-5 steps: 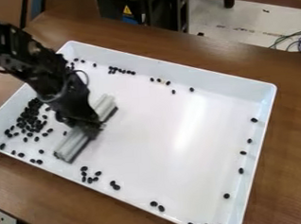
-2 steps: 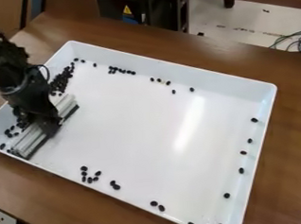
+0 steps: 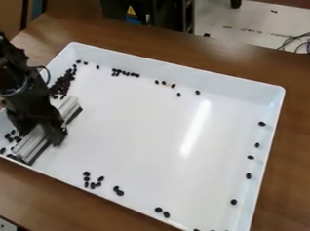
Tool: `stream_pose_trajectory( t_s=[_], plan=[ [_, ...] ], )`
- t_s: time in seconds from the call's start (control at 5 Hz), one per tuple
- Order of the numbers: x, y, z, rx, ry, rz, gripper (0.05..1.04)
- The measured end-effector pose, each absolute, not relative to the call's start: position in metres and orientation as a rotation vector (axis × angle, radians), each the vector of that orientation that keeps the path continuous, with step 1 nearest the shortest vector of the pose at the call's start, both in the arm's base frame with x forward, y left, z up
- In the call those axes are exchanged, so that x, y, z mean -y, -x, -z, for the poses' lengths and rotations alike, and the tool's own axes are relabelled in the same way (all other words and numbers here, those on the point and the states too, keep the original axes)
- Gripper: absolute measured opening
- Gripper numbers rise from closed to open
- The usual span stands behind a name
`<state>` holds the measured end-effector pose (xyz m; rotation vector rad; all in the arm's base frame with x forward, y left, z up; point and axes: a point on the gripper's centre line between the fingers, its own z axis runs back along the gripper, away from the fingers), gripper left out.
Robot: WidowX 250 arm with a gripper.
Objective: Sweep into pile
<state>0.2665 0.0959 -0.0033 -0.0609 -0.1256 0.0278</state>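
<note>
Dozens of small, dark, oval beans [image 3: 62, 83] lie in the tray [image 3: 132, 123], densest just past the far end of a ridged, pale-grey bar [image 3: 32, 143] with a dark lower edge. The gripper [image 3: 53, 133] is closed on the bar's middle, its fingers apart from that dense group; more beans sit by the near end. Smooth, glossy and white, the tray rests on a brown, wood-grained table [image 3: 291, 178].
</note>
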Motion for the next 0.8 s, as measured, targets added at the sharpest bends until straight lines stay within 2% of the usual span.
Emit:
stream_pose_trajectory(
  t_s=[0.4, 0.6, 0.8],
  plan=[
    [-0.086, -0.265, 0.001, 0.058, 0.081, -0.072, 0.993],
    [-0.072, -0.275, -0.029, 0.036, 0.01, -0.079, 1.0],
    [-0.044, -0.288, -0.069, 0.096, -0.044, -0.134, 1.0]
  ],
)
